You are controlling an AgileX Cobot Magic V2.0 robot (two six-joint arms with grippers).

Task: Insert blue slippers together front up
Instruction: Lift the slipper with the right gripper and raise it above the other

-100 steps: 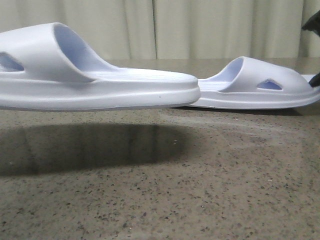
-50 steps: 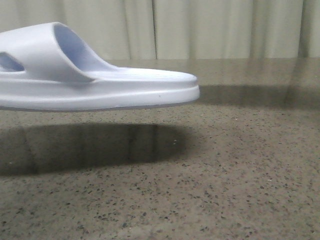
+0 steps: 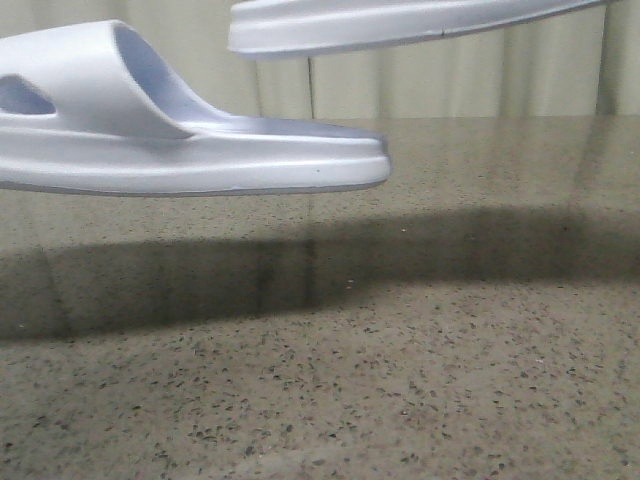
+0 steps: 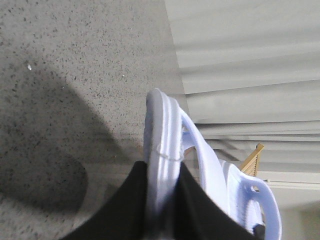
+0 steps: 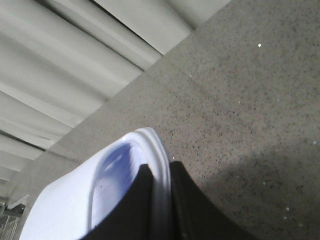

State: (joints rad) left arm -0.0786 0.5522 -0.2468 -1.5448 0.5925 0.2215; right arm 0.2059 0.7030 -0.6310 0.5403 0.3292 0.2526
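My left gripper (image 4: 162, 200) pinches the sole edge of the left slipper (image 3: 190, 150), its black fingers (image 4: 127, 205) pressed on either side, and my right gripper (image 5: 161, 200) clamps the rim of the right slipper (image 3: 400, 25) the same way. The left slipper hangs level above the speckled table (image 3: 400, 380) on the left, much where it hung half a second ago. The right slipper, out of the front view then, now shows high at the top, above and right of the other's tip, apart from it.
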